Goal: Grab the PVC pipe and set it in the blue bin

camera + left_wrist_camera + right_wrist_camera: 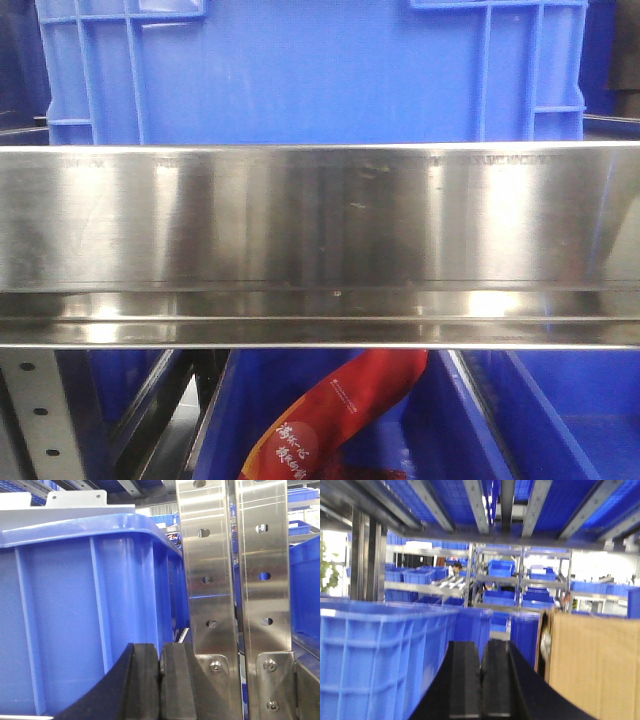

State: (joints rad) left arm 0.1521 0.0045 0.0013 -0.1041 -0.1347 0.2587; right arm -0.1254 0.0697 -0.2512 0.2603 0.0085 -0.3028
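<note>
My left gripper (160, 680) is pressed closed, holding nothing, just beside a blue bin (75, 615) and steel shelf uprights (207, 580). My right gripper (481, 680) is likewise clenched empty, between another blue crate (380, 655) and a cardboard box (595, 665). I cannot see any PVC pipe. The front camera faces a steel shelf rail (320, 230).

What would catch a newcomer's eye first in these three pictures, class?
In the front view a shiny steel shelf rail spans the whole picture, with a blue bin above it and a red printed packet in a bin below. In the wrist views, each black pincer, left and right, is closed on nothing beside blue bins; a cardboard box stands at right.
</note>
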